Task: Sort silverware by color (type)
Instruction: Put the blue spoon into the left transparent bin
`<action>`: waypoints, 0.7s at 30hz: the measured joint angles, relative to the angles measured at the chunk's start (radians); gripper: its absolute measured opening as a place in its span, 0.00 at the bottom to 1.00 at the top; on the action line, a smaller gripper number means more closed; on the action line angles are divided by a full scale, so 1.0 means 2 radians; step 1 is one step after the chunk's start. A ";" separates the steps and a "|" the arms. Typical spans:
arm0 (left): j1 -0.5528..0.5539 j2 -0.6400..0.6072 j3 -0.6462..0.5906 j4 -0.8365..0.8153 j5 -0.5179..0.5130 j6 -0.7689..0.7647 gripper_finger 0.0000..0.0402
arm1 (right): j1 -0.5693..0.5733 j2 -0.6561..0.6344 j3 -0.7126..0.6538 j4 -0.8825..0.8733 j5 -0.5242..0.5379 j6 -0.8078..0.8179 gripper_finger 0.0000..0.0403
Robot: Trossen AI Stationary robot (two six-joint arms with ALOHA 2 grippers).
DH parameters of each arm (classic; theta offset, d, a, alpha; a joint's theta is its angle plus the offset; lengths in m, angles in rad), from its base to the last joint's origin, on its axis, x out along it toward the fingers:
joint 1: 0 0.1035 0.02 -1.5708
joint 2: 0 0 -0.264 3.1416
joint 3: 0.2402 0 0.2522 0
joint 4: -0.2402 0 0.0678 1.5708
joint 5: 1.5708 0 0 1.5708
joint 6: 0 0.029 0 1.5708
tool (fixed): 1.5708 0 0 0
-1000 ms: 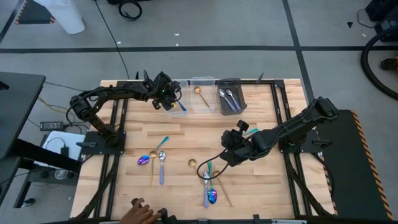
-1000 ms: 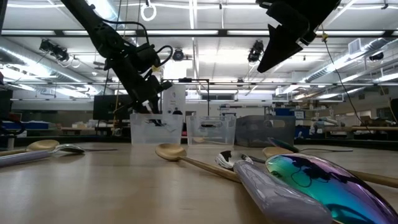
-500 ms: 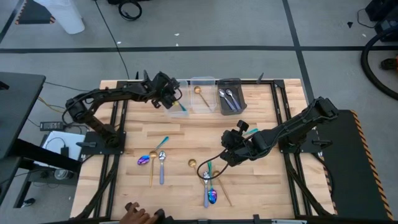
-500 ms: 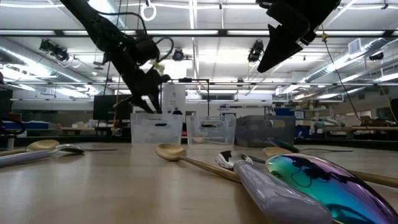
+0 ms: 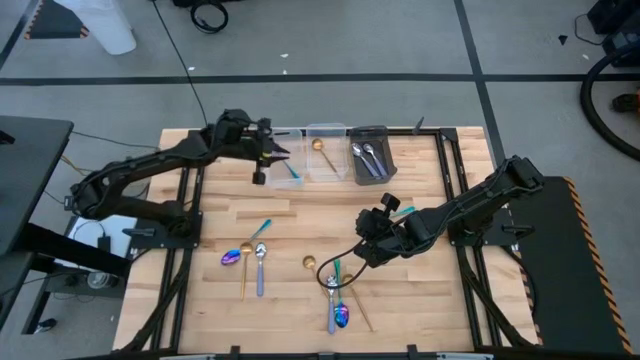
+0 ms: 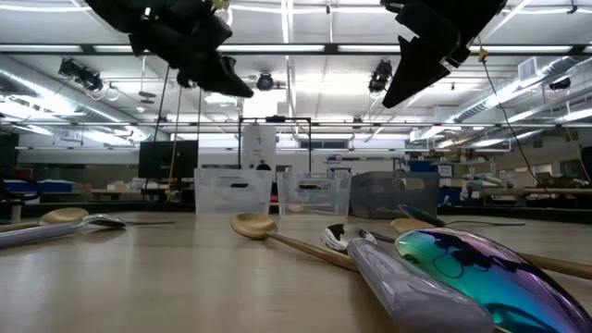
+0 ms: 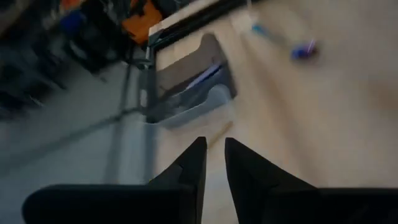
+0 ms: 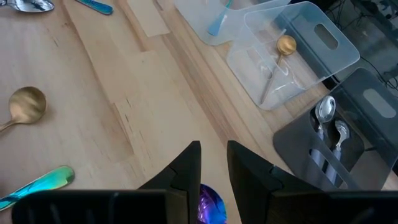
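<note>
Left end effector (image 5: 272,155) has lifted and tilted up over clear bin (image 5: 285,172) at 12 o'clock; fingers nearly together, empty. Teal-handled spoon (image 5: 293,171) lies inside bin: drop done. Right end effector (image 5: 366,250) hovers mid-worktop (image 5: 300,220), narrow gap, over blue-purple spoon (image 8: 209,205); hold uncertain. Silverware (image 5: 258,258) remains at 6 o'clock.

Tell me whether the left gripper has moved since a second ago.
Yes. In the high view the left gripper has tilted up over the leftmost clear bin, and in the low view it has risen above the bins.
</note>
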 joint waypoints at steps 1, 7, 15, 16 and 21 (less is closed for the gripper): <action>-0.004 -0.003 0.000 -0.002 0.003 -0.041 0.16 | 0.000 0.000 0.000 0.000 0.000 0.000 0.22; -0.044 -0.013 0.000 -0.057 0.005 -0.258 0.16 | 0.000 0.000 0.000 -0.002 -0.017 -0.016 0.22; -0.114 -0.012 0.000 -0.199 -0.005 -0.374 0.16 | 0.000 0.000 0.000 -0.002 -0.020 -0.021 0.22; -0.123 -0.012 0.000 -0.211 -0.009 -0.389 0.16 | 0.000 0.000 0.000 -0.002 -0.020 -0.021 0.22; -0.172 -0.012 0.000 -0.265 -0.028 -0.457 0.16 | 0.000 0.000 0.000 -0.002 -0.018 -0.021 0.22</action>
